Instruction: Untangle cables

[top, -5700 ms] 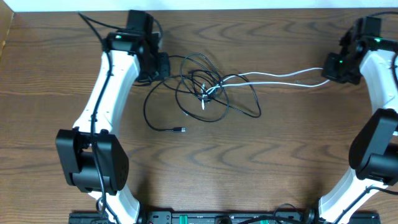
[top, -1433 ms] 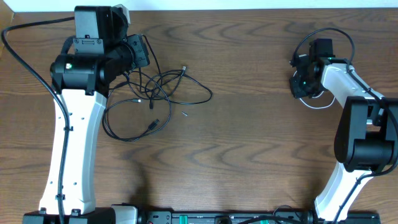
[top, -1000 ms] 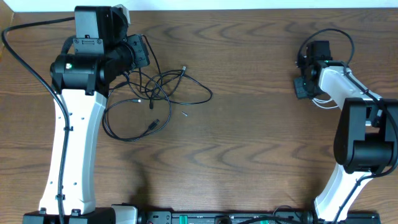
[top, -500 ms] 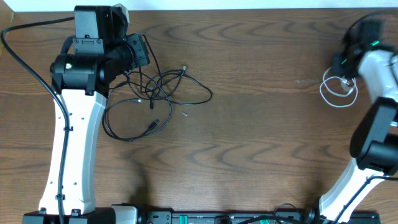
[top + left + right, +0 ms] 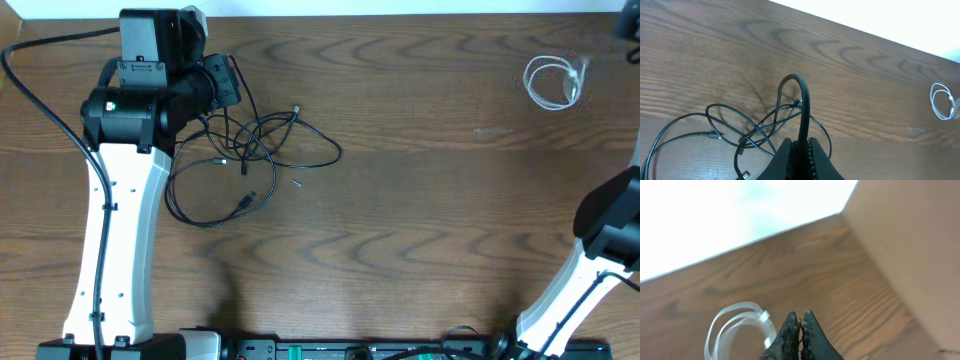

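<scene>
The left gripper (image 5: pixel 800 146) is clamping narrow on a black cable (image 5: pixel 799 95), which is arching up in a stiff loop out of the closed fingers. That loop is standing over the black tangle (image 5: pixel 262 148). In the overhead view the gripper is hanging high above the tangle's upper-left edge, clear of the strands on the table. The tangle is lying flat on the wooden table (image 5: pixel 400 250), several thin loops crossing one another. One long loop is sagging out from the tangle's lower-left side, and small plug ends (image 5: pixel 250 198) are showing at its lower middle and upper right. The white cable (image 5: pixel 552 82) is lying coiled in a small ring, well apart from the tangle. It is sitting far to the tangle's right and a little farther back, touching none of the black strands. The right gripper (image 5: pixel 800 322) is hanging just beyond that white coil, on the side away from the tangle. Its fingers are pressing together with nothing visible between them.
</scene>
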Controlling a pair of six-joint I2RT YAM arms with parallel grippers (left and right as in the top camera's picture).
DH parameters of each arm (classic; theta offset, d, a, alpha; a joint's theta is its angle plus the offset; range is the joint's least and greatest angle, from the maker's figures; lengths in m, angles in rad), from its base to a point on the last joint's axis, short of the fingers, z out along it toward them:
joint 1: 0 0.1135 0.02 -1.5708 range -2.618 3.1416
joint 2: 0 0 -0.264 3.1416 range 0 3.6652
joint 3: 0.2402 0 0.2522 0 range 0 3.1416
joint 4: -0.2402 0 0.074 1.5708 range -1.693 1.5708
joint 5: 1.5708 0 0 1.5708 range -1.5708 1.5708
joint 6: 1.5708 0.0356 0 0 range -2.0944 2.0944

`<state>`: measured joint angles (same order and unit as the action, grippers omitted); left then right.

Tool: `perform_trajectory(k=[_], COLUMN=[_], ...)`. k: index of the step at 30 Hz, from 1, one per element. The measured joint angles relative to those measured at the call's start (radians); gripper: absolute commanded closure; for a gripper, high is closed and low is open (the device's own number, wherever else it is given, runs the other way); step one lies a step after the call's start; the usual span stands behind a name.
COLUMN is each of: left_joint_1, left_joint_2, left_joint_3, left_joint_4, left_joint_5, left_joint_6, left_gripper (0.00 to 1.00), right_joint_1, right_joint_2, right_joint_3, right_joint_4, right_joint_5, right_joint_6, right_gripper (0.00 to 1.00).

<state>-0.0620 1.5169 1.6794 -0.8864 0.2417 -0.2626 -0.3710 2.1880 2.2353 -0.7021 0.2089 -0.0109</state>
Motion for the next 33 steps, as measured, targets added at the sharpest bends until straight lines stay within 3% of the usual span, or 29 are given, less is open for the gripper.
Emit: perform_trajectory(k=[9, 12, 14, 18, 23, 33], left_joint_1=[0.0, 0.0, 0.0, 0.0, 0.0, 0.0], left_joint_2=[0.0, 0.0, 0.0, 0.0, 0.0, 0.011], left_joint_3=[0.0, 0.0, 0.0, 0.0, 0.0, 0.0], left_joint_4=[0.003, 0.007, 0.008, 0.008, 0.008, 0.009], left_joint_5=[0.0, 0.0, 0.0, 0.0, 0.0, 0.0], left_joint_6=[0.0, 0.0, 0.0, 0.0, 0.0, 0.0], left_gripper=[0.92, 0.93, 0.92, 0.92, 0.93, 0.93], right_joint_1=[-0.061, -0.058, -0.048, -0.004, 0.066, 0.108], right_joint_2=[0.005, 0.021, 0.045, 0.126, 0.239, 0.359], right_joint_3=[0.122, 0.122, 0.122, 0.122, 0.121, 0.121], right_joint_4=[-0.003, -0.107, -0.166, -0.287, -0.382, -0.428], right_joint_5=[-0.003, -0.086, -0.137, -0.214, -0.243, -0.238], right_joint_6=[-0.013, -0.051, -0.095, -0.191, -0.315, -0.455], right_gripper=[0.96, 0.71, 0.48, 0.3, 0.25, 0.25])
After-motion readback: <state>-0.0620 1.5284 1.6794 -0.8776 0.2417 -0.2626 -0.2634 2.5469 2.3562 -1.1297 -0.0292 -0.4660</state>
